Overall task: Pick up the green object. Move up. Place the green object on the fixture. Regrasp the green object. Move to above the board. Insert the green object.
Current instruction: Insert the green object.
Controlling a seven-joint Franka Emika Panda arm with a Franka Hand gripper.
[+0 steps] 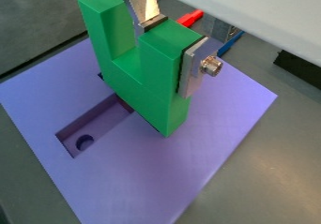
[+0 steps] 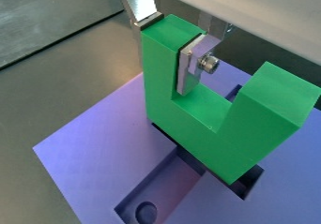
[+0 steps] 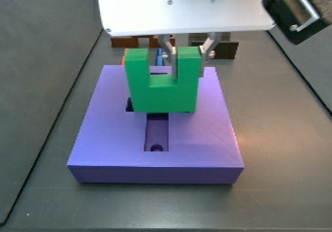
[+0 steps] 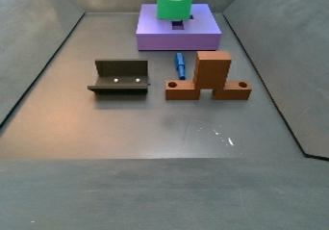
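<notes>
Green object (image 3: 165, 84), just one, stands prongs-up over the single board (image 3: 116, 144), gripper (image 2: 183, 52) pinching one prong.

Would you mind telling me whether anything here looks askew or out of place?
Nothing stands out: the gripper holds the green object upright over the board, and the fixture stands square on the floor.
</notes>
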